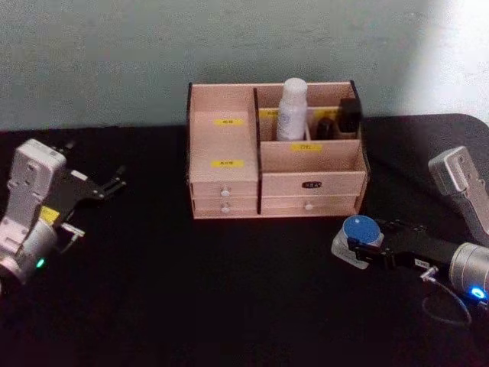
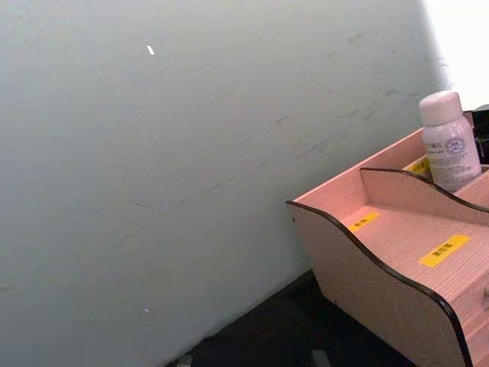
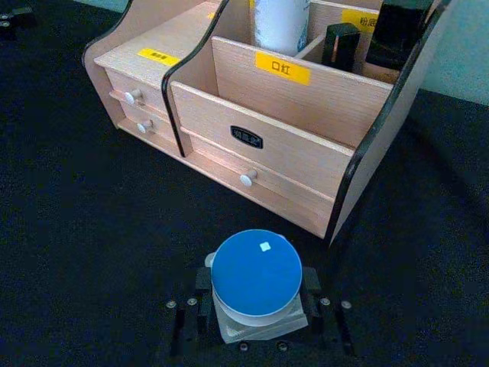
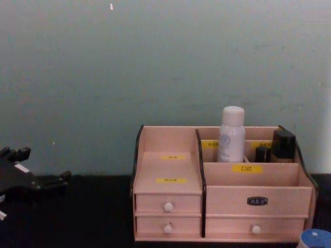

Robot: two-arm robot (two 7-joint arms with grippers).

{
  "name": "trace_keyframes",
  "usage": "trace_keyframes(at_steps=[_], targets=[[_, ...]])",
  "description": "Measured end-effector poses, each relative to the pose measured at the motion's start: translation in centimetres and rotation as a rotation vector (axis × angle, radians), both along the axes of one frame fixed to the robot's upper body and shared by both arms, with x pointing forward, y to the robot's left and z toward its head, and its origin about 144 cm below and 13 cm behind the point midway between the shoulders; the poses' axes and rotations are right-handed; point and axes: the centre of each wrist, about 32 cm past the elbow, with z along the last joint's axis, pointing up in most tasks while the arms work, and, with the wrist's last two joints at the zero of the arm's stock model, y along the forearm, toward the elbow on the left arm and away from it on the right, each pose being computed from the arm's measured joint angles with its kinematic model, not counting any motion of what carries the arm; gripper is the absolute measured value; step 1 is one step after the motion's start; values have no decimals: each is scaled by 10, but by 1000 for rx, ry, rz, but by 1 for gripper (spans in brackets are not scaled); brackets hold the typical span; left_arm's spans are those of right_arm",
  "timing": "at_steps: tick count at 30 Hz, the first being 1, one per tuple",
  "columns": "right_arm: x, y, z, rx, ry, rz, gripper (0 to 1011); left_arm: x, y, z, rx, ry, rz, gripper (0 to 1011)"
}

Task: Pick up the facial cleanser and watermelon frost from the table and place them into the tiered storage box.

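Step two: watermelon frost grasped, ready to lift.
My right gripper [image 1: 354, 251] is clamped on the blue-lidded watermelon frost [image 1: 360, 229], lower right; facial cleanser [image 1: 291, 107] looks already in the tiered storage box [image 1: 221, 180]; next: lift over the front wall; left gripper [image 1: 103, 186] parked, fingers spread, far left.

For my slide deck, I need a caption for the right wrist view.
Right gripper holding a blue-lidded jar before the tiered storage box, white bottle inside; left gripper parked aside.
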Motion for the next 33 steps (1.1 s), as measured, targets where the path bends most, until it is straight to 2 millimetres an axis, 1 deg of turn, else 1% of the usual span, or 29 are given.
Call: trace_keyframes(at_steps=[17, 28, 33], targets=[[-1, 0, 3, 5, -9, 14, 703, 0, 0, 0, 0, 0, 0, 1001], [-2, -1, 16, 74, -13, 62, 703, 0, 0, 0, 0, 0, 0, 1001], [2, 5, 25, 101, -36, 95, 703, 0, 0, 0, 0, 0, 0, 1001]])
